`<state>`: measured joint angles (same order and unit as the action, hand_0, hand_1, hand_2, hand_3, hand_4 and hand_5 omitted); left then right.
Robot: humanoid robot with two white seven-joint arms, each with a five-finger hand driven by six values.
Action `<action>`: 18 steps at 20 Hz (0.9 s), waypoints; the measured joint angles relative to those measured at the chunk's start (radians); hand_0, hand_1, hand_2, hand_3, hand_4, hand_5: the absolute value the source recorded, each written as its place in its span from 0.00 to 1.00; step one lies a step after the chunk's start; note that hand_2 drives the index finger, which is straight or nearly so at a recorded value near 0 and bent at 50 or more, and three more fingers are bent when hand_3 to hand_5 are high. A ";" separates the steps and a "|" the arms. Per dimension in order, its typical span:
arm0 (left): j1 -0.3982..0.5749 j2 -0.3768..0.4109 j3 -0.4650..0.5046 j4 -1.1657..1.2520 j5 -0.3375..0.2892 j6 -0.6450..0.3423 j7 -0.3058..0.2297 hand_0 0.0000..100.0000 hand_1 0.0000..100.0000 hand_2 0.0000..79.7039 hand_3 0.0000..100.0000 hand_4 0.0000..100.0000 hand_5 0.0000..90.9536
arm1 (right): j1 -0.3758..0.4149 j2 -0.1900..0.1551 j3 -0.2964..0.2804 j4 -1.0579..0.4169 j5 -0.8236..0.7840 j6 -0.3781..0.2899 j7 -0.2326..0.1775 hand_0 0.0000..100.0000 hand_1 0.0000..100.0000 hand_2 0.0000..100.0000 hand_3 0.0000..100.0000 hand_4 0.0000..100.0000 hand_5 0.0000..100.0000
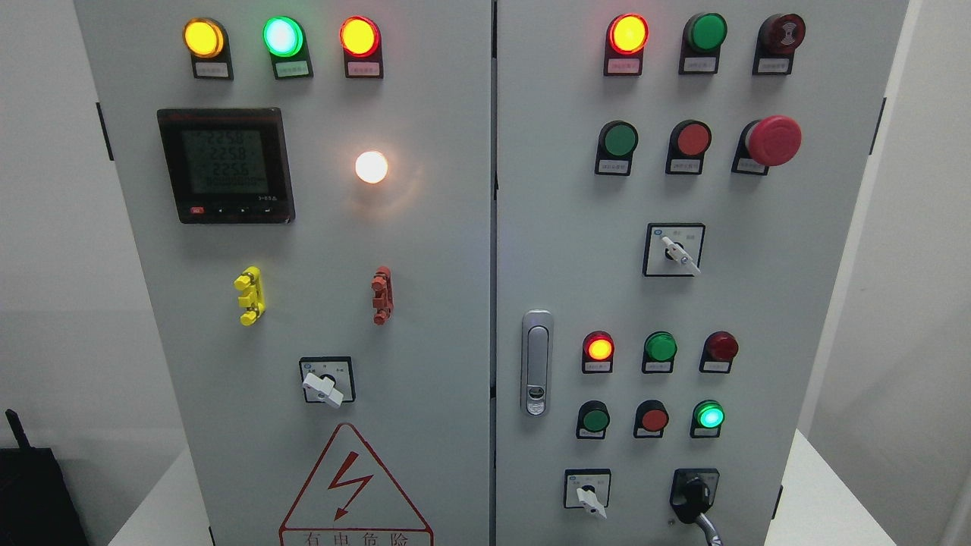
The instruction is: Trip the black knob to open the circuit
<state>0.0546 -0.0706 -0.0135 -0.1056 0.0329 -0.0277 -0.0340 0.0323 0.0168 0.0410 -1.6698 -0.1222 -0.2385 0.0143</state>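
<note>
You have a hand in the head view at this moment: a grey, black-tipped finger reaches up from the lower edge at the lower right, but you cannot tell how the other fingers stand. The black knob [693,493] sits at the lower right of the right door [834,303] of the cabinet, just right of a white selector switch [589,497], below a lit green lamp [710,415]. Your finger is at it. By the look of things the task has begun: the hand has reached the knob, but many indicator lamps glow, so you should judge the circuit not yet opened, though the lamps alone do not prove it. What is left is to close the fingers around the black knob, and turn it to trip. Mind the neighbouring white selector switch, near enough to be caught by a careless approach.
</note>
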 measured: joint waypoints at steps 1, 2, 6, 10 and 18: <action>0.000 0.000 0.000 0.000 0.000 0.000 0.000 0.12 0.39 0.00 0.00 0.00 0.00 | 0.000 0.000 -0.001 0.001 0.000 -0.001 0.001 0.78 0.84 0.00 0.91 0.96 0.99; 0.000 0.000 0.000 0.000 0.000 0.000 0.000 0.12 0.39 0.00 0.00 0.00 0.00 | 0.000 -0.001 -0.004 0.001 0.000 -0.002 0.001 0.78 0.84 0.00 0.91 0.96 0.99; 0.000 0.000 0.000 0.000 0.000 0.000 0.000 0.12 0.39 0.00 0.00 0.00 0.00 | 0.000 -0.007 -0.010 0.003 0.000 -0.007 0.003 0.79 0.85 0.00 0.91 0.96 0.99; 0.000 0.000 0.000 0.000 0.000 0.000 0.000 0.12 0.39 0.00 0.00 0.00 0.00 | 0.000 -0.007 -0.018 0.003 0.000 -0.009 0.005 0.79 0.85 0.00 0.91 0.96 0.99; 0.000 0.000 0.000 0.000 0.000 0.000 0.000 0.12 0.39 0.00 0.00 0.00 0.00 | 0.003 -0.014 -0.025 0.003 0.000 -0.013 0.012 0.79 0.85 0.00 0.91 0.96 0.99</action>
<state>0.0546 -0.0705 -0.0135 -0.1056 0.0329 -0.0277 -0.0340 0.0348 0.0028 0.0158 -1.6666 -0.1226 -0.2519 0.0259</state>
